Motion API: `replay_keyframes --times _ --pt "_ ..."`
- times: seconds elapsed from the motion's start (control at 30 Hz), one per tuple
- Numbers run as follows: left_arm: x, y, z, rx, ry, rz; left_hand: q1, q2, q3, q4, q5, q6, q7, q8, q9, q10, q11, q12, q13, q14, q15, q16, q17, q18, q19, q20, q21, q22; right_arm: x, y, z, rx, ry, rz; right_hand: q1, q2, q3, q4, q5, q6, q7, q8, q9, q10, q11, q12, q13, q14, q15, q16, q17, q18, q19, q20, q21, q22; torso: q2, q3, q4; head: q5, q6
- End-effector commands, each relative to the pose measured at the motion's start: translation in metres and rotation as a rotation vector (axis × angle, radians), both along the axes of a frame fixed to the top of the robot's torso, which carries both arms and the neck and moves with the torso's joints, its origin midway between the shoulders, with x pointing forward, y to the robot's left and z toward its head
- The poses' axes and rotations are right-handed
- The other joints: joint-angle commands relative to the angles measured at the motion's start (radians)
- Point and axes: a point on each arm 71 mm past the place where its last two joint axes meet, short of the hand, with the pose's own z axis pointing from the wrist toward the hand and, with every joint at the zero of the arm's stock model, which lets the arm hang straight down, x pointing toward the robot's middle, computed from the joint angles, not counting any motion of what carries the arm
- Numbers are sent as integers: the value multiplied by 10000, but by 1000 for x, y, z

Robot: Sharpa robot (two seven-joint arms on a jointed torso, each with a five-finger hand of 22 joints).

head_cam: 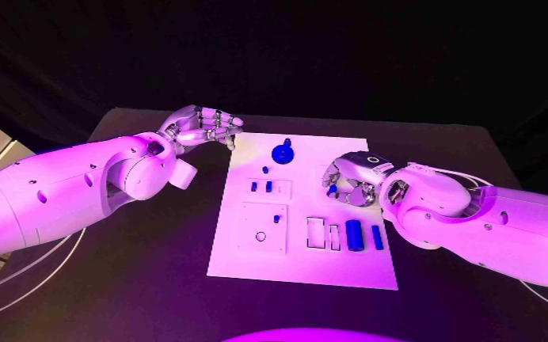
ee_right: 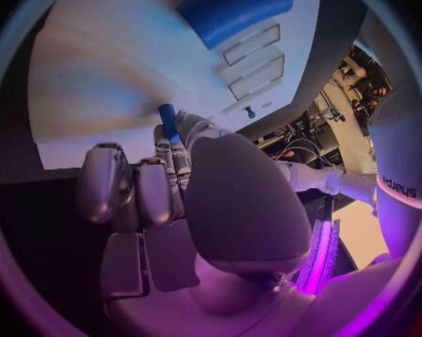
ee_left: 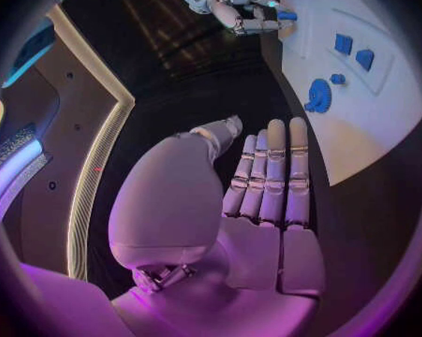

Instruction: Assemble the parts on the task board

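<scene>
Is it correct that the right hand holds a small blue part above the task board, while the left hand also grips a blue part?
Not fully. The right hand does hold a small blue part above the task board, but the left hand holds nothing: the left wrist view shows its fingers straight and bare.

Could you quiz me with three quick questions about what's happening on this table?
1. True or false: the right hand pinches a small blue part over the task board.
2. Where is the left hand? A) beside the board's far left corner, holding nothing B) pressing the blue gear C) under the table
3. Fill in: the round blue gear sits near the board's ___ edge.

Key: 1 true; 2 A; 3 far.
</scene>
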Motion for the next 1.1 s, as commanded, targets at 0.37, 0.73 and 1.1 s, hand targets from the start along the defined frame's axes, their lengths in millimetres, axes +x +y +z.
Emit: replay_keyframes --times 0.37,0.73,1.1 --pt "0 -1 1 -61 -67 -112 83 33 -100 35 -41 -89 -8 -7 -12 -100 10 81 -19 28 21 -71 -18 115 82 31 -75 -31 -1 -1 1 -45 -158 33 -32 60 1138 -380 -264 514 -120 309 148 1050 -222 30 111 138 -231 138 100 -170 175 -137 327 640 -2 7 -7 14 -14" --pt "0 -2 0 -65 -64 -117 83 33 -100 35 -41 -89 -8 -7 -12 -100 10 81 -19 28 21 -71 -18 115 82 31 -75 -31 -2 -1 3 100 -396 13 -169 60 1765 -1098 -394 698 -226 576 447 1939 -448 120 407 181 -407 221 243 -238 279 -312 675 894 -2 7 -6 8 -16" --pt "0 -2 0 -71 -61 -117 83 33 -100 35 -41 -89 -8 -7 -12 -100 10 81 -19 28 21 -71 -18 115 82 31 -75 -31 -12 6 15 482 -457 248 -216 10 1864 -1271 -384 708 -221 616 502 1997 -453 87 474 196 -416 252 304 -266 320 -327 813 983 -8 -9 -7 5 -31"
